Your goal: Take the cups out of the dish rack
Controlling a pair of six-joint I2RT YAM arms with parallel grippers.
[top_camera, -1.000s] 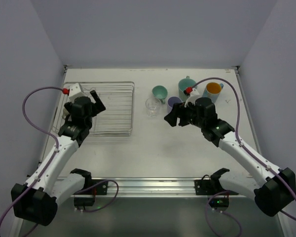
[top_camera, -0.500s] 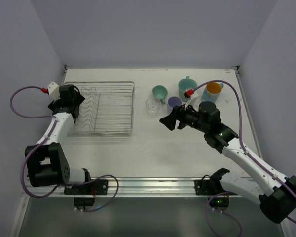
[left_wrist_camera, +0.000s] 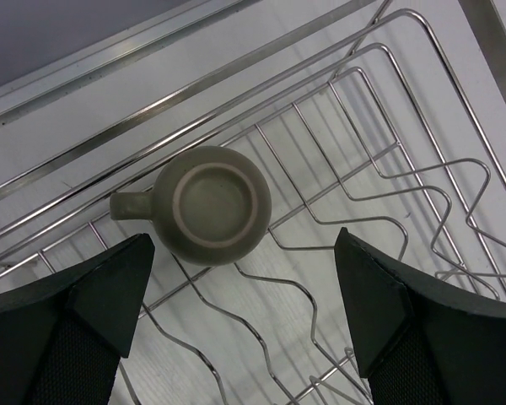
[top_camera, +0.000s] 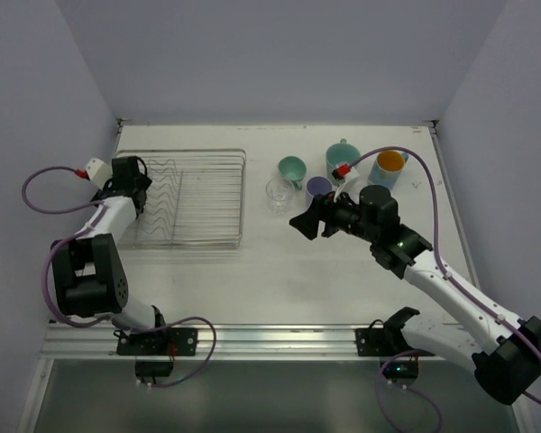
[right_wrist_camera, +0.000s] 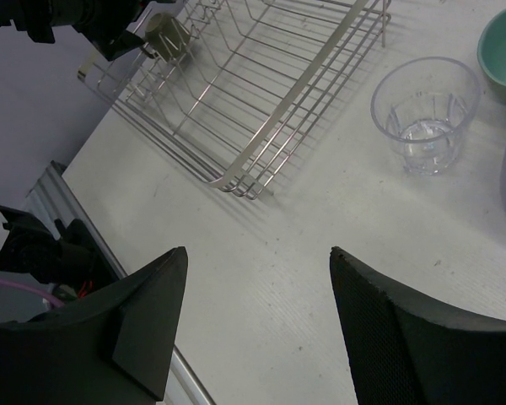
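A beige cup stands upside down in the silver wire dish rack, its handle pointing left. My left gripper hangs open just above it, one finger on each side, touching nothing. In the top view that gripper is over the middle of the rack's left side and covers the cup. On the table to the right stand two mint mugs, a blue mug with an orange inside, a clear glass and a lavender cup. My right gripper hovers open and empty near the glass.
The right wrist view shows bare white table below my open right gripper, the rack's near corner ahead and the glass to the right. Walls close the table at the left, back and right.
My left arm has folded back and swung left to the middle of the rack's left side, over the beige cup. The right gripper has drifted slightly left.
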